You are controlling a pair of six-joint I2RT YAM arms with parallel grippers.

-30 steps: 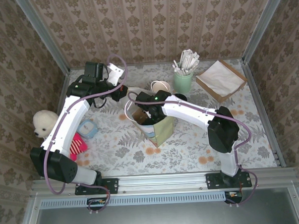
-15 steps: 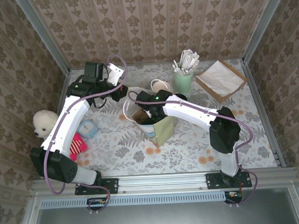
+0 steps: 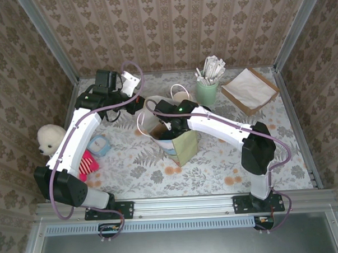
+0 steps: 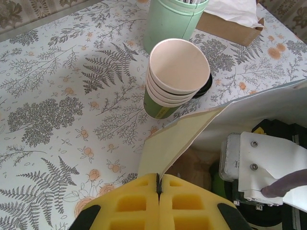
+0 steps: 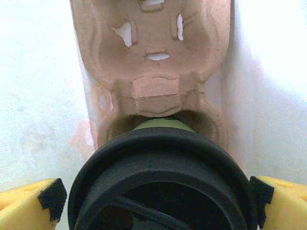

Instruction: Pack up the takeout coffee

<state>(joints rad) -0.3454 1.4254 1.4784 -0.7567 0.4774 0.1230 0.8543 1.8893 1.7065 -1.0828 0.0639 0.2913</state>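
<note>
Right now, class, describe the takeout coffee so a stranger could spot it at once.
Find the central paper bag; inside, a brown pulp tray holds the takeout coffee. Its black lid sets it apart from the lidless cup stack outside.

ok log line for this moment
left jaws shut on paper bag edge | right jaws flank takeout coffee lid, grip unclear | coffee at cardboard carrier slot in bag

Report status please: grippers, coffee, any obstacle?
Left gripper shut on bag rim. Right gripper open, astride coffee inside bag. Coffee in cardboard carrier pocket. No obstruction seen.
</note>
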